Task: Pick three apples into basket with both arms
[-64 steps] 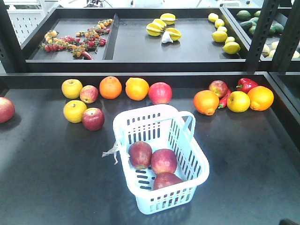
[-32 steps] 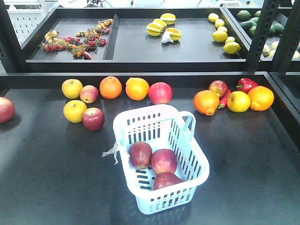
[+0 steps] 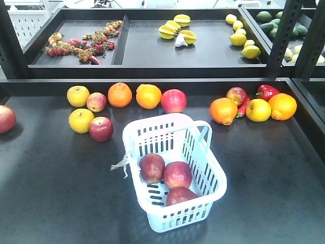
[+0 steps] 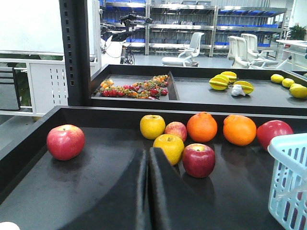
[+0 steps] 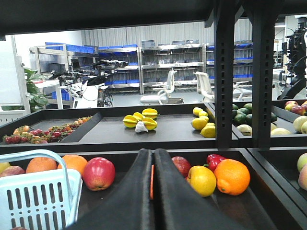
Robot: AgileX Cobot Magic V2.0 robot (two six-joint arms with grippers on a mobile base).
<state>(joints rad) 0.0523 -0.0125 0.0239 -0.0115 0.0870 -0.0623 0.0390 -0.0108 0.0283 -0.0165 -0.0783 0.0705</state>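
Resting inside the small pale blue-white slotted plastic basket (image 3: 175,175) are three dark red apples (image 3: 171,179), packed together and touching: one at the left, one in the middle, one at the near end. The basket is set on the black tabletop (image 3: 56,188), with a white strip (image 3: 121,165) hung from its left rim. Neither arm is seen in the front view. In the left wrist view, the black left gripper (image 4: 148,158) is shown with its fingers pressed together and nothing between them; the basket is seen only as a corner at the far right edge, well apart from it, while a loose red apple (image 4: 198,160) and a yellow apple (image 4: 168,148) lie just beyond the fingertips. In the right wrist view, the black right gripper (image 5: 152,160) is likewise pressed shut on nothing, and the basket is placed low to its left, apart from the fingers. An orange (image 5: 232,176) lies to its right.
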